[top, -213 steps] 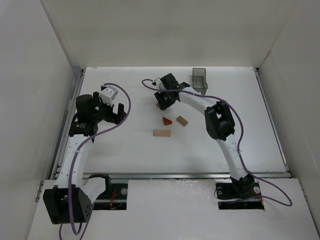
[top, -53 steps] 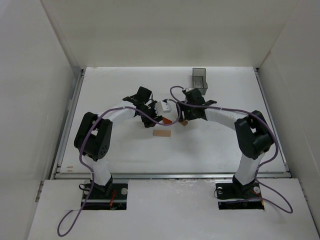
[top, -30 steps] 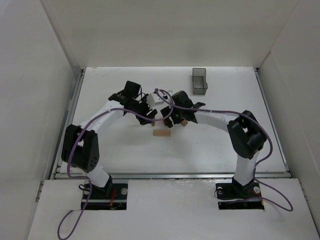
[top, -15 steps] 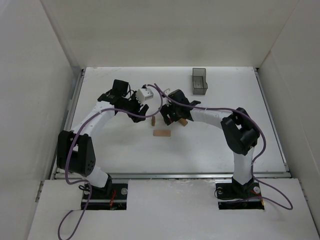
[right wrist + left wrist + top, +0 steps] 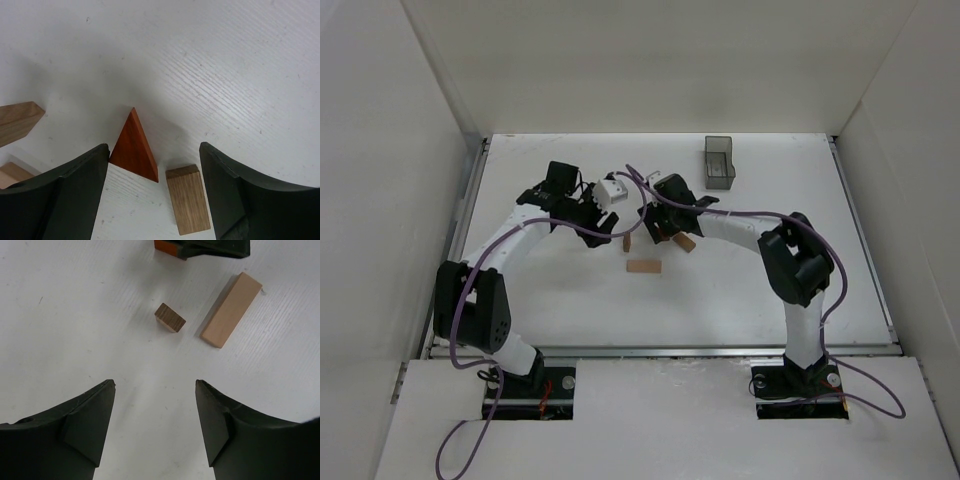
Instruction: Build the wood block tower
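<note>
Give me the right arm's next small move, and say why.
Probably lift the right end effector up and away from the orange triangle without closing. Its fingers are open. In the wrist view the triangle sits off-centre, close by one finger, and a small tan block lies near the other, so lifting now should keep clear of both.

Top view high, looking down from the near side, wrist views close over table (image 5: 75, 315), both sharing orange triangle (image 5: 134, 147).
</note>
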